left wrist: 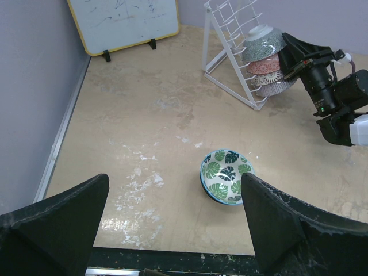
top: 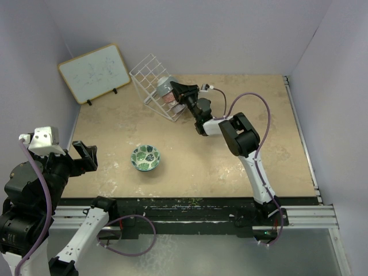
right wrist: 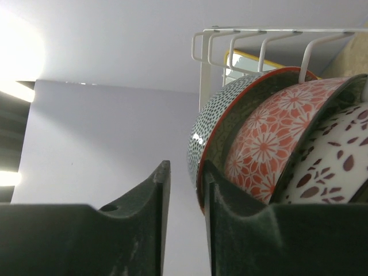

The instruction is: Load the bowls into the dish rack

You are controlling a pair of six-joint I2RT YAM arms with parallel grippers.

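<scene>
- Green leaf bowl sits mouth up on the table, toward the near edge and left of middle, with nothing touching it. It is the only bowl not loaded.
- Dish rack stands by the far edge, left of middle, right of the whiteboard. Three bowls stand on edge in it, side by side: dotted grey bowl, red flower bowl, purple leaf bowl.
- Left gripper hovers over the left edge near the near-left corner, jaws spread wide, holding nothing.
- Right gripper is up at the rack, right at the dotted grey bowl's rim. Its jaws are almost pressed together with a thin gap, and the bowl's rim shows between them.
- Key relation: in the left wrist view the green leaf bowl lies ahead of the left jaws, a bit right of centre.
- The left arm is clearly nearer; the right is well apart from it.
- The bowl is round, so no long axis; likely a rim pinch.
</scene>
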